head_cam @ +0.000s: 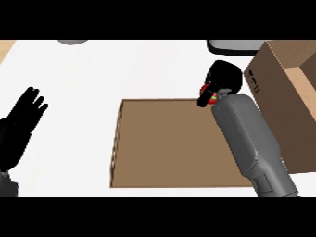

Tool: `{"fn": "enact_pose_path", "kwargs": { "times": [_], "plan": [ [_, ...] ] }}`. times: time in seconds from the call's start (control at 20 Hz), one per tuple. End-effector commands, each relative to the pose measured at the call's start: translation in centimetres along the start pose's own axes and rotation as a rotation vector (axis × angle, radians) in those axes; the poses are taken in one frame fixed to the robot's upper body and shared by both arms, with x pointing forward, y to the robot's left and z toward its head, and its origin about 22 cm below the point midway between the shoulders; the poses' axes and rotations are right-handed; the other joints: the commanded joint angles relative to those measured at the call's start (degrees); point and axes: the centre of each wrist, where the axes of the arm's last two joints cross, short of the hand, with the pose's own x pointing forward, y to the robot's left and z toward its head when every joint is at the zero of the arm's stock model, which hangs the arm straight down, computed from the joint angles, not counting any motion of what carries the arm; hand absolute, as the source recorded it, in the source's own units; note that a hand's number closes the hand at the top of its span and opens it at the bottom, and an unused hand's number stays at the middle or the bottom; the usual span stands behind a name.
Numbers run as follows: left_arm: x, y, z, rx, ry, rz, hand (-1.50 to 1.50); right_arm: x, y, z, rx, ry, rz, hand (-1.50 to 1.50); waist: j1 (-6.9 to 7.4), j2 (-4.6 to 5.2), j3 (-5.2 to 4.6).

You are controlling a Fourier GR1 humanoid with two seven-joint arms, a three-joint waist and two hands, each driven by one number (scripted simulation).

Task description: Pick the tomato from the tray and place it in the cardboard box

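Mostly hidden, the tomato [206, 94] sits inside the curled fingers of the right hand [223, 77], over the tray's [167, 148] one-o'clock corner, probably ready for carrying to the cardboard box [278, 69] at three o'clock. The left hand [16, 124] rests open at eight o'clock.

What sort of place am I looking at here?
Probably a kitchen counter: a white worktop, a brown tray on it, a cardboard box beside that, and a tomato in the right hand.
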Motion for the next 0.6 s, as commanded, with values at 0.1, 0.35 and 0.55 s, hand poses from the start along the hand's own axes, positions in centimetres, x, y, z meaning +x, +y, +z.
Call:
{"fn": "enact_pose_path", "kwargs": {
  "times": [0.1,0.35,0.55],
  "plan": [
    [-1.4,-0.1,0.2,0.014,0.011,-0.011,0.0,4.4,-5.9,4.0,-0.182,-0.055,-0.006,1.5,-1.13,-0.57,-0.06],
    [0.3,1.7,-0.3,0.039,0.003,-0.005,0.0,5.3,-10.7,6.1,-0.396,-0.028,-0.075,1.5,-0.96,-0.44,-0.05],
    [2.0,1.5,0.0,0.031,0.006,-0.006,0.0,5.7,-14.8,8.7,-0.542,0.068,-0.116,1.5,-0.91,-0.64,-0.02]
  ]
}}
